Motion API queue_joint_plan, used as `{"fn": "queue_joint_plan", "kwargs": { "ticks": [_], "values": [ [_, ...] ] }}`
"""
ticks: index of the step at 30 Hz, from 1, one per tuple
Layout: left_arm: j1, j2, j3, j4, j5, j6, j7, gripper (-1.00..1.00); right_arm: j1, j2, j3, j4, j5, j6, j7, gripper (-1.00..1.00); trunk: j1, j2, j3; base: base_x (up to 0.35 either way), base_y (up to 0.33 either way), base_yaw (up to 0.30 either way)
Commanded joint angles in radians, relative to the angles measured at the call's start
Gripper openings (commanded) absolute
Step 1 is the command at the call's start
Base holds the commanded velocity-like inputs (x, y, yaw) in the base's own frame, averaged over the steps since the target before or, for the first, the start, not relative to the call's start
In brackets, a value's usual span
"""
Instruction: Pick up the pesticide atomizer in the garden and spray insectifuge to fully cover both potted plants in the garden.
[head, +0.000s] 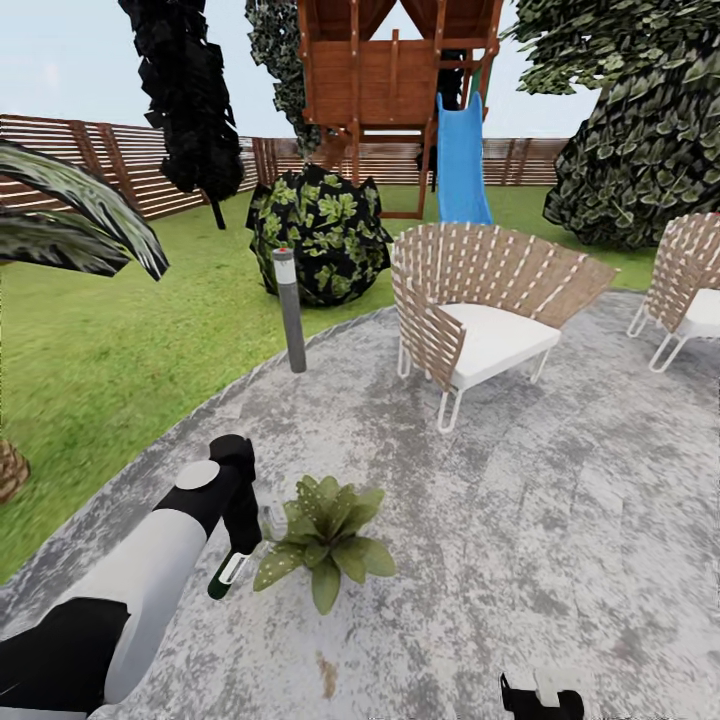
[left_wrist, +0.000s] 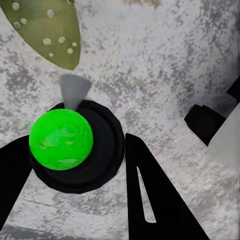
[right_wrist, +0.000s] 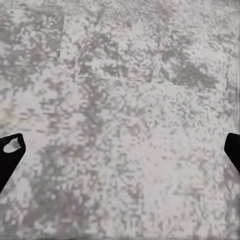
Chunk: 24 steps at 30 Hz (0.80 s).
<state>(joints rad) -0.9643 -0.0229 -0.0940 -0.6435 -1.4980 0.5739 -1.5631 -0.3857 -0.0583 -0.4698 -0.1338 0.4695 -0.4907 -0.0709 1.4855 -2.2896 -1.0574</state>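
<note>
The left gripper (head: 240, 545) is closed around the atomizer (head: 228, 573), held low over the patio (head: 520, 520) just left of the plant (head: 325, 540). In the left wrist view its nozzle (left_wrist: 74, 90) points toward a speckled leaf (left_wrist: 50, 30). It looks light, rigid and smooth, best gripped around the body. No readable labels. The right gripper (right_wrist: 120, 150) hangs wide open, empty.

- right gripper (head: 541, 697): cut off by the bottom edge of the head view, only its top shows
- second woven chair (head: 688, 288): cut by right edge
- pesticide atomizer (head: 232, 566): mostly behind the left gripper (head: 243, 545) in head view, shape hard to read
- palm trunk (head: 10, 468): cut by left edge
- potted plant (head: 326, 535): pot hidden under leaves
</note>
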Motion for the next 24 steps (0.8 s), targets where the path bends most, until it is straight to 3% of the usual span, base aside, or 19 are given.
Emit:
{"fn": "queue_joint_plan", "kwargs": {
  "ticks": [1, 5, 20, 24],
  "values": [
    [-0.001, 0.0, -0.001, -0.001, -0.007, 0.011, -0.008, -1.0, -0.001, 0.001, -0.003, 0.002, 0.012, -0.003, -0.005, 1.0, 0.0, 0.0, -0.001, -0.05, -0.185, 0.006],
    [-0.001, 0.0, -0.002, 0.001, -0.007, 0.011, -0.008, -1.0, -0.001, 0.0, -0.004, 0.002, 0.012, -0.003, -0.004, 1.0, 0.0, 0.0, -0.001, -0.001, -0.102, 0.102],
    [-0.001, 0.0, 0.001, -0.004, -0.007, 0.011, -0.008, -1.0, -0.001, 0.002, -0.004, 0.002, 0.012, -0.003, -0.004, 1.0, 0.0, 0.0, -0.001, 0.003, -0.002, 0.275],
    [-0.001, 0.0, 0.002, -0.004, -0.007, 0.012, -0.008, -1.0, -0.001, 0.001, -0.004, 0.002, 0.011, -0.003, -0.004, 1.0, 0.0, 0.0, -0.001, 0.113, -0.193, 0.183]
  ]
}}
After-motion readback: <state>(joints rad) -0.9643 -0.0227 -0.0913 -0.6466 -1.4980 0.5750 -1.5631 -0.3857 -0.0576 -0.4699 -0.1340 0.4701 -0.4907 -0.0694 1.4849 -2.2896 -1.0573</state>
